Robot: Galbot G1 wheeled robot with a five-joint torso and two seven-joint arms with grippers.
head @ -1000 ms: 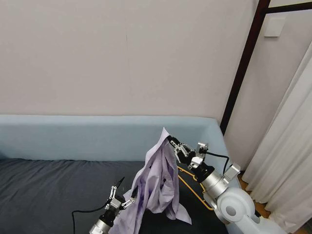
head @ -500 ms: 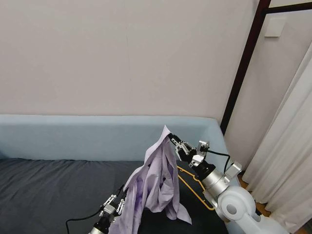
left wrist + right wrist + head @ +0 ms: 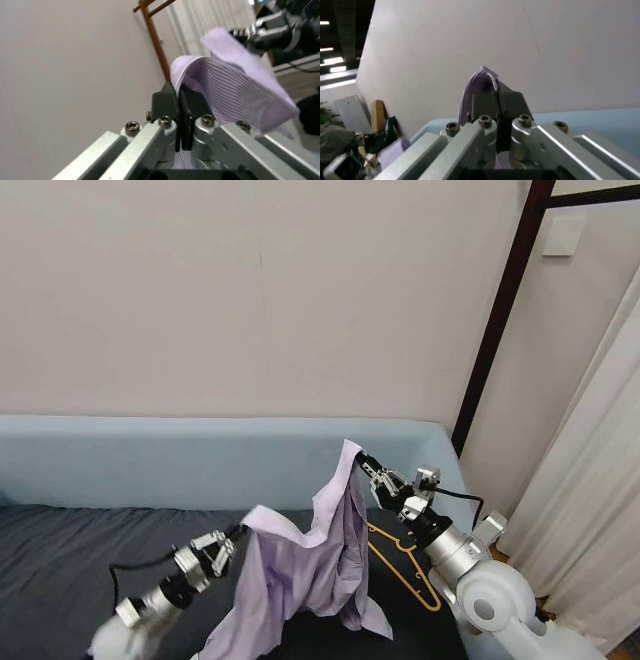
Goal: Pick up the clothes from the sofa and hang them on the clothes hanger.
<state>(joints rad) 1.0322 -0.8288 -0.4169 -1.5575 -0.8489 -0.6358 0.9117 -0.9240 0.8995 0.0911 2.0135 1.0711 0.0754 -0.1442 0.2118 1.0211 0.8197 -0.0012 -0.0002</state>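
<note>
The lilac striped shirt (image 3: 325, 555) hangs in the air above the sofa (image 3: 150, 460), stretched between the two end effectors. Its highest corner is pinched in the right end effector (image 3: 362, 464), which is clamped flat on the cloth in front of the sofa's pale blue back. From there the fabric sags down and across to the left end effector (image 3: 234, 535), lower and toward the robot's left. The left wrist view shows a folded edge of the shirt squeezed in its tight grip. The rest of the shirt drapes below both grips toward the dark seat cushion (image 3: 70, 570); whether it touches the cushion cannot be told. A yellow clothes hanger (image 3: 405, 568) lies on the cushion just beside the right arm, partly behind the hanging cloth.
</note>
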